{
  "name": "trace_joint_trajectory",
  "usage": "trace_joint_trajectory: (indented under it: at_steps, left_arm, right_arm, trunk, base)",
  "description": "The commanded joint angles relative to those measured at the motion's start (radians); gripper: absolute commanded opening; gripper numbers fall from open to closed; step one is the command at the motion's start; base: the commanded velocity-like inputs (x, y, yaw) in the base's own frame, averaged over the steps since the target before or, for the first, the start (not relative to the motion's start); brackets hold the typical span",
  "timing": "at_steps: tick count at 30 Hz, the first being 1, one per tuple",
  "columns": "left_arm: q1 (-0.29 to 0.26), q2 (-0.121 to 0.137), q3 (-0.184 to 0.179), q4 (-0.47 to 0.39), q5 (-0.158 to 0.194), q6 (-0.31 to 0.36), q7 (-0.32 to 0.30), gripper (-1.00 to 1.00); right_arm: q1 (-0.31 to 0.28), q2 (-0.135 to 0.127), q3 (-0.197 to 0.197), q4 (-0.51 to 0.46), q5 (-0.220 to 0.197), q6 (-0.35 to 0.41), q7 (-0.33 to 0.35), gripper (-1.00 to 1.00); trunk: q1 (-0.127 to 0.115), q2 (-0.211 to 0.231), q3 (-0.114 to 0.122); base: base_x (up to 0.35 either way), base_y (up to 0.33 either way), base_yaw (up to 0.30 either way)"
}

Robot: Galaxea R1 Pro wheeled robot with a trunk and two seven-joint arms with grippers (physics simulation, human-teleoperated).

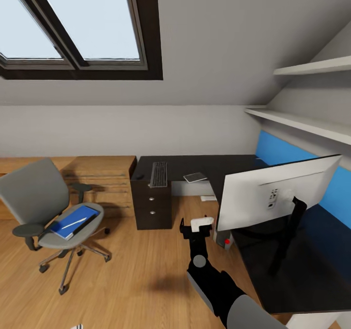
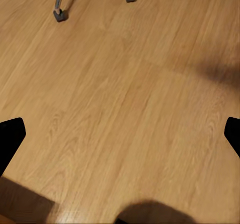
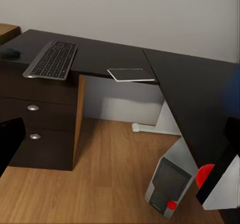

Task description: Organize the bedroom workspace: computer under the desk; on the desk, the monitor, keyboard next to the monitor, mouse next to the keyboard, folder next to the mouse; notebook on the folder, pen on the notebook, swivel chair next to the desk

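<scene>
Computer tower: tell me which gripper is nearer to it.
Right. The right gripper hangs just beside the computer, facing the desk; the left gripper points at floor near the chair casters, farther off.

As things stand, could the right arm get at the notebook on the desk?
Probably, with a long stretch. The notebook lies at the desk's inner edge, nothing on or beside it, and open floor lies between it and the right gripper. The monitor stands off to the side, clear of that line.
</scene>
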Motion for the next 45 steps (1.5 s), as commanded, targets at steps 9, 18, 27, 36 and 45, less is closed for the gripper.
trace_joint_trajectory:
  at_steps: [9, 18, 27, 36, 45]
  left_arm:
    - [0.000, 0.000, -0.003, 0.008, 0.000, 0.000, 0.003, 1.00]
    - [0.000, 0.000, -0.003, 0.008, 0.000, -0.002, 0.003, 1.00]
    - [0.000, 0.000, -0.003, 0.008, 0.000, -0.006, 0.001, 1.00]
    - [0.000, 0.000, -0.003, 0.008, 0.000, -0.006, 0.002, 1.00]
    - [0.000, 0.000, -0.003, 0.008, 0.000, -0.006, 0.002, 1.00]
  right_arm:
    - [0.000, 0.000, 0.016, -0.001, -0.014, -0.082, -0.302, 1.00]
    - [0.000, 0.000, 0.017, -0.001, -0.023, -0.097, -0.330, 1.00]
    - [-0.001, 0.000, 0.009, 0.001, -0.057, -0.093, -0.341, 1.00]
    - [-0.004, 0.000, -0.021, 0.035, -0.059, -0.094, -0.427, 1.00]
    - [-0.008, 0.000, -0.041, 0.081, -0.059, -0.132, -0.437, 1.00]
  trunk:
    - [0.001, -0.001, -0.001]
    - [0.001, -0.001, -0.001]
    - [0.001, -0.001, -0.001]
    - [0.001, -0.001, -0.001]
    - [0.001, -0.001, -0.001]
  base:
    - [0.016, 0.000, 0.000]
    - [0.000, 0.000, 0.000]
    - [0.000, 0.000, 0.000]
    - [0.000, 0.000, 0.000]
    - [0.000, 0.000, 0.000]
